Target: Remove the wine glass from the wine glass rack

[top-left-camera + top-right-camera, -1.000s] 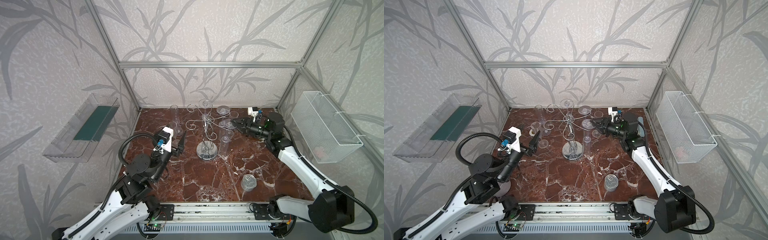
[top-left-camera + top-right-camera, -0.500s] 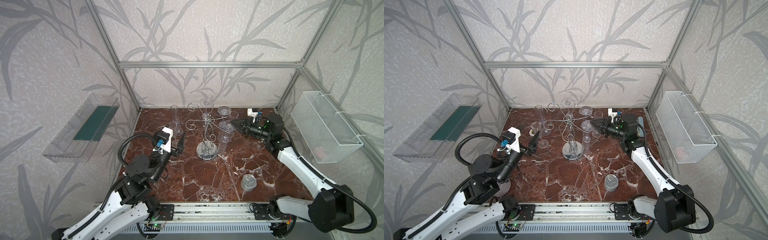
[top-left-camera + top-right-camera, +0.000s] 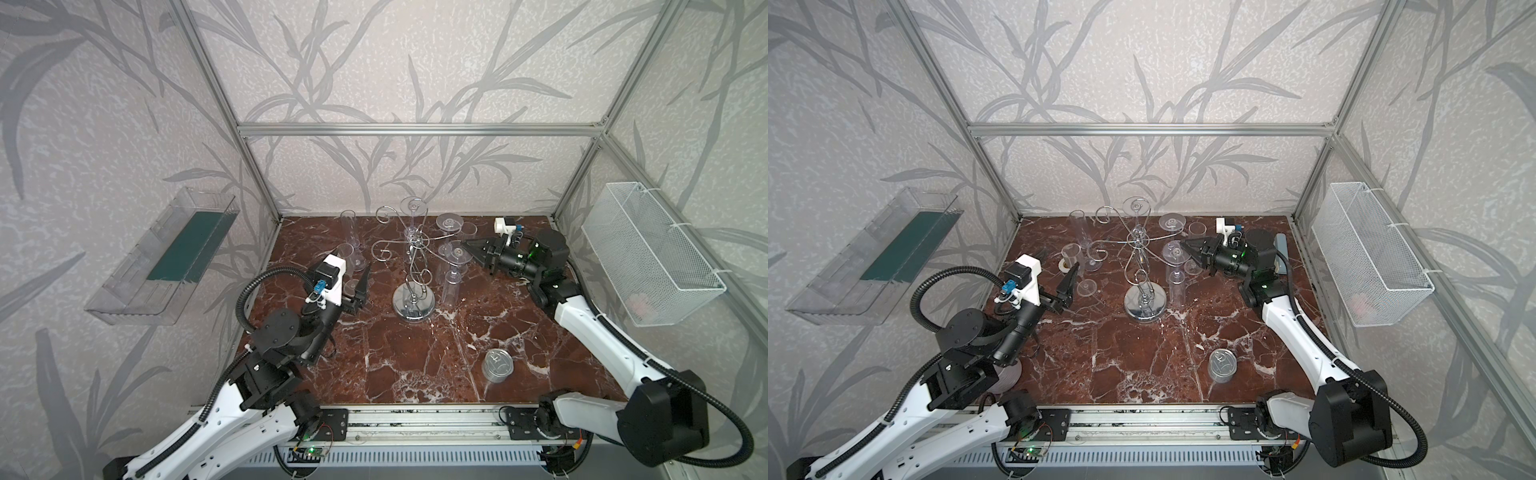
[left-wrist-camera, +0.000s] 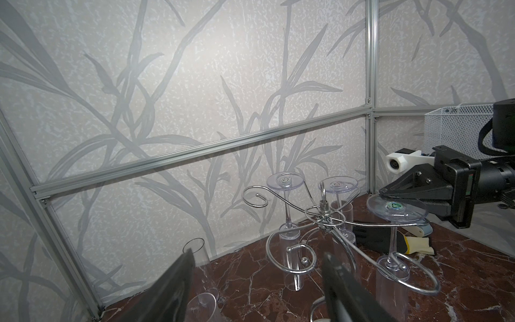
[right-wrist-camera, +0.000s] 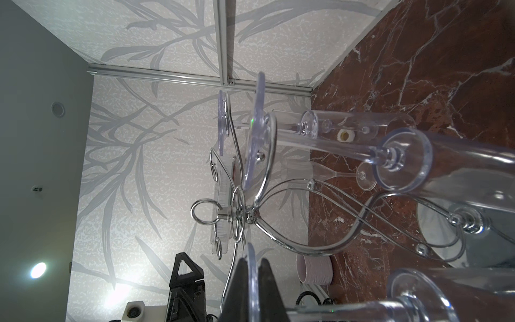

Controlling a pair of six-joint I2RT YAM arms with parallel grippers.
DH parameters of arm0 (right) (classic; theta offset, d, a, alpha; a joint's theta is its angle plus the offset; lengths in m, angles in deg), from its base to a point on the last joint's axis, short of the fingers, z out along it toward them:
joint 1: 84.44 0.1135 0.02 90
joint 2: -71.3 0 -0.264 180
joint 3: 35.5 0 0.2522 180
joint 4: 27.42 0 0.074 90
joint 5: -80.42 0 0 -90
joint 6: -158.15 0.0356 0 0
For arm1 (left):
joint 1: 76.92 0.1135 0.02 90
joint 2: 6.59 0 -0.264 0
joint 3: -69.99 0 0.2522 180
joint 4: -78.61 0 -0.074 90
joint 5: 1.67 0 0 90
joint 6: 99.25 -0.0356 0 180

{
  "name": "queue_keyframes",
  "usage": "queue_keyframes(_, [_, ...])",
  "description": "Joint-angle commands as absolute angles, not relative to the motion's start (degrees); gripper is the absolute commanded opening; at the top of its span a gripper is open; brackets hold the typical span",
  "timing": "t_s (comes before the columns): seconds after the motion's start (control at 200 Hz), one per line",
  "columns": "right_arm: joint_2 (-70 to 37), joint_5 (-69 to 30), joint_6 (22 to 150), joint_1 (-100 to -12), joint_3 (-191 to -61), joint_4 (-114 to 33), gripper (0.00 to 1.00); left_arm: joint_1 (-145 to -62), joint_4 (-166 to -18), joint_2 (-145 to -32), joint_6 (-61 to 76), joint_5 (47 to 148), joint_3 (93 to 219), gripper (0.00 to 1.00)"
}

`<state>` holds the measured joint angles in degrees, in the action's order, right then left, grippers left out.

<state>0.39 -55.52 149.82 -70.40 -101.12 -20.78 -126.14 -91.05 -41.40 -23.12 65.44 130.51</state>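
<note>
Two black fingers of the right gripper pinch the flat foot of the wine glass. It hangs bowl-down on a right-side arm of the wine glass rack, around the middle of the worktop. Probably only this foot is reachable above the wire. The left gripper hovers wide and empty.
</note>
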Motion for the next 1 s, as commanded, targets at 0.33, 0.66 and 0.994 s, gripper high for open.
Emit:
queue_keyframes(0.33, [4.5, -52.3, 156.9, -70.2, -99.5, -15.8, 0.0, -126.0, -91.5, -42.2, -22.7, 64.7, 130.7, 0.74])
queue_keyframes(0.66, [5.3, -52.2, 159.4, -70.3, -100.1, -13.9, 0.0, -126.0, -91.8, -42.8, -22.7, 65.1, 131.1, 0.74])
queue_keyframes(0.994, [7.7, -52.3, 159.5, -70.2, -101.1, -16.3, 0.0, -126.0, -91.8, -42.8, -22.3, 65.4, 130.9, 0.74])
